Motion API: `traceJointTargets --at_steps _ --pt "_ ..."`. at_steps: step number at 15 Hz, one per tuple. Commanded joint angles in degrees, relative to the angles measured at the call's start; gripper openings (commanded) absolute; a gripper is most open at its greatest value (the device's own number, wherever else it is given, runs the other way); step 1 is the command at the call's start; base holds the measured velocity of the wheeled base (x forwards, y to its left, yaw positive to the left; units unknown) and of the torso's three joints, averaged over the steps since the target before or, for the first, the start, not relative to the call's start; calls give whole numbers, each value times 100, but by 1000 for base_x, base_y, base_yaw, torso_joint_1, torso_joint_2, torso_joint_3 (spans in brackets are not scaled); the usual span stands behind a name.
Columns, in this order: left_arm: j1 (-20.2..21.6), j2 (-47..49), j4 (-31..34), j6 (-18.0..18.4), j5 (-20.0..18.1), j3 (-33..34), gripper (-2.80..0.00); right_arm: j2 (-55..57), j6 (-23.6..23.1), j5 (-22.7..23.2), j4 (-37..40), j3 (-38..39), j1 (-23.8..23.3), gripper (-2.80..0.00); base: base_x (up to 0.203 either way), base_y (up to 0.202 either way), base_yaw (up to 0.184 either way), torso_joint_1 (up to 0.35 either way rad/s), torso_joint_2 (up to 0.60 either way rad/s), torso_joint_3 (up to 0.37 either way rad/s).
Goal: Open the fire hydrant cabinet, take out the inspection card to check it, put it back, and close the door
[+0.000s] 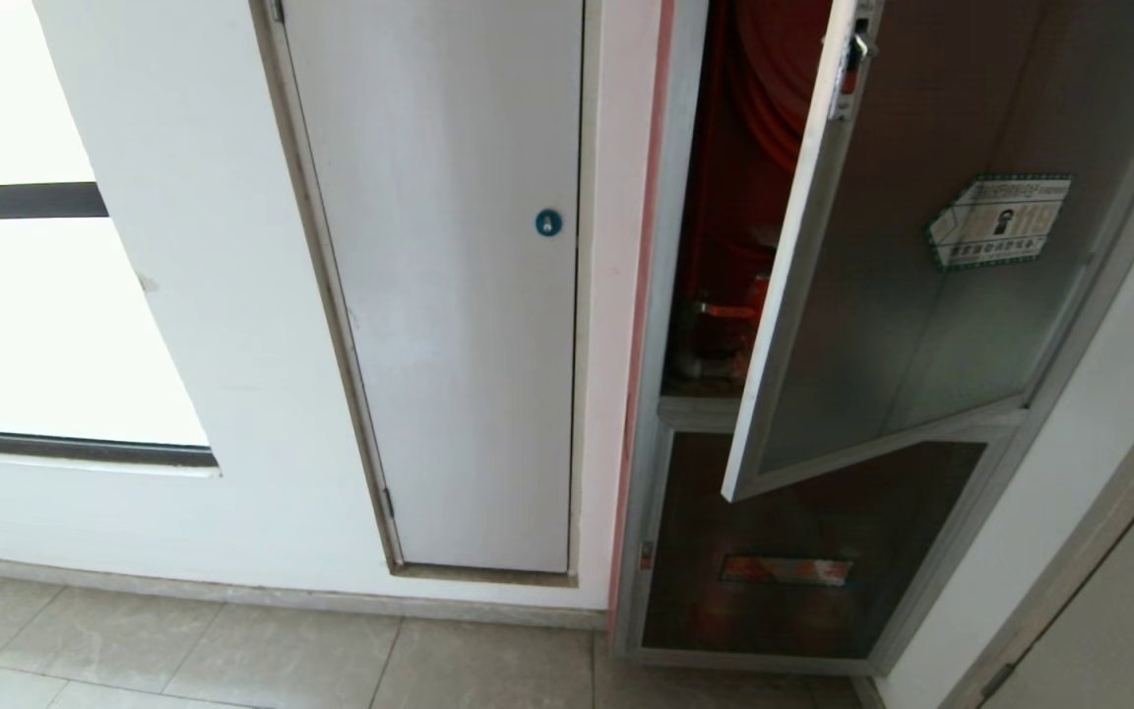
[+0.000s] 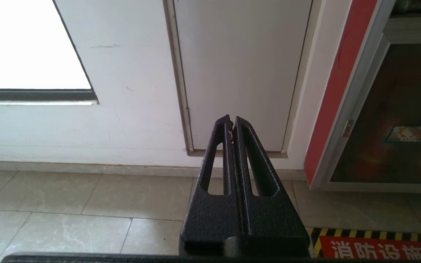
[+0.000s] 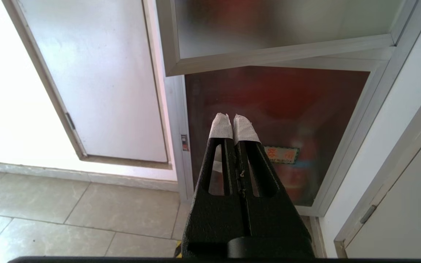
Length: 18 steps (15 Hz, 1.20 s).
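Aluminium-framed door (image 1: 921, 295) hangs partly ajar on the fire hydrant cabinet (image 1: 715, 197), up and ahead of the right claw (image 3: 233, 122), the nearer of the 2, both pressed together and empty, left claw (image 2: 231, 122) low by the white panel door (image 2: 239, 73).

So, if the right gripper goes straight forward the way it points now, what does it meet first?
Probably the lower dark pane of the fire hydrant cabinet, just under the open door. The shut right gripper points at it; depth is hard to judge.
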Motion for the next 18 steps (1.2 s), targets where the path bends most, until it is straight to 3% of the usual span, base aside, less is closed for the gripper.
traceJointTargets --at_steps 1,18 --pt "1 9 -2 3 0 35 -280 9 2 7 -2 18 -2 -280 0 0 0 0 0 0" --pt "1 9 -2 -4 0 35 -280 76 -165 35 54 -41 2 -280 0 0 0 0 0 0"
